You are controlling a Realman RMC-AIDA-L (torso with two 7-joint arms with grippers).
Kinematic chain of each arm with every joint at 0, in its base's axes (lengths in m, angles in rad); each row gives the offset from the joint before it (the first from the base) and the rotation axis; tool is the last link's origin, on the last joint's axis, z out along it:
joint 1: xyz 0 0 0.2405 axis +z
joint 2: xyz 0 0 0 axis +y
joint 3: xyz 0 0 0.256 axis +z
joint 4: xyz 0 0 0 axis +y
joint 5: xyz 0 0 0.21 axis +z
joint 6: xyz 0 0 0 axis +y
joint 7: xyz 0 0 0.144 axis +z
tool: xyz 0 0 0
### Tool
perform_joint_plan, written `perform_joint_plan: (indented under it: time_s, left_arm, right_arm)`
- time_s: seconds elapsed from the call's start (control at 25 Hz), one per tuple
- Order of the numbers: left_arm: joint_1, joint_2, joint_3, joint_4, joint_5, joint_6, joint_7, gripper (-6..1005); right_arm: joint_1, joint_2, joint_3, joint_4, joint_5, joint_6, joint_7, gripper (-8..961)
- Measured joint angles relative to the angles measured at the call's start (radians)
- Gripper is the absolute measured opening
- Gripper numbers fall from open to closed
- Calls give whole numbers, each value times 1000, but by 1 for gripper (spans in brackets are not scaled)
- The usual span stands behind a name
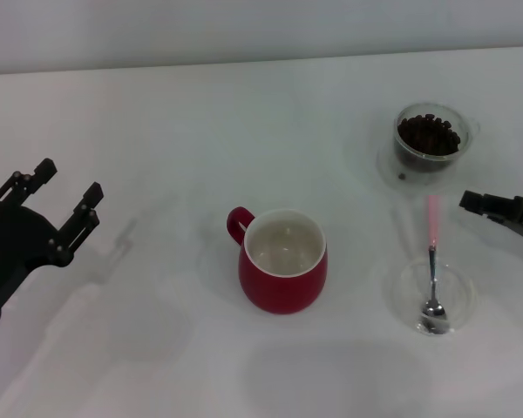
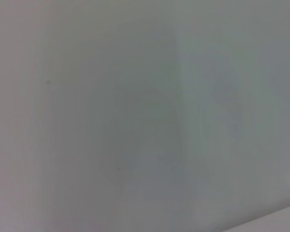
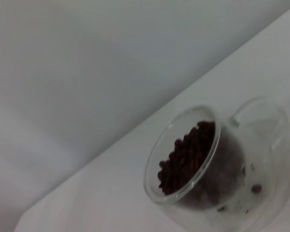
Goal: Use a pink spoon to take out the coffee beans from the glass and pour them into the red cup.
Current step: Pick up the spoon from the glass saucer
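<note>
- Pink-handled metal spoon (image 1: 432, 266): untouched, bowl resting in our shallow clear dish (image 1: 458, 277).
- Dark coffee beans (image 1: 428, 134): nearly all in clear glass (image 1: 429, 139); deep red cup (image 1: 283, 261) empty.
- Left gripper (image 1: 65, 198) spread, parked; right gripper (image 1: 502, 209) near spoon, we cannot tell.

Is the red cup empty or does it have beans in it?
Empty. The head view looks into the red cup and shows only its white inside; nearly all the beans are in the glass.

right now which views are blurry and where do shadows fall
Head view: crisp; soft shadows fall on the table beside the left gripper and around the red cup. Left wrist view: only a featureless grey blur. Right wrist view: soft focus on the glass and coffee beans.
</note>
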Motion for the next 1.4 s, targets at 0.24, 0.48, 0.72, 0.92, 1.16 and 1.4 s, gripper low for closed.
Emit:
perform_joint_plan:
  time_s: [0.24,0.48,0.72,0.92,1.16,1.4]
  left_arm:
    - [0,0,0,-2,0,-3,0,652]
    - [0,-2,0,-5,0,-5,0,652]
    - [2,-3,2,-8,0,-16,0,652]
    - [11,-3,2,-17,0,-37,0,652]
    - [21,-2,0,-17,0,-52,0,651]
    - [25,-3,0,-17,0,-59,0,651]
  right_arm:
    - [-7,-7,6,-4,1,12,-5,141]
    - [-8,-10,-5,-5,-7,8,-16,109]
    - [17,-18,-39,-5,-27,10,-22,117]
    - [44,-31,-60,-5,-42,18,-19,288]
    - [80,-47,-110,-7,-67,22,-13,362]
    - [105,-60,-115,-26,-127,12,-12,371]
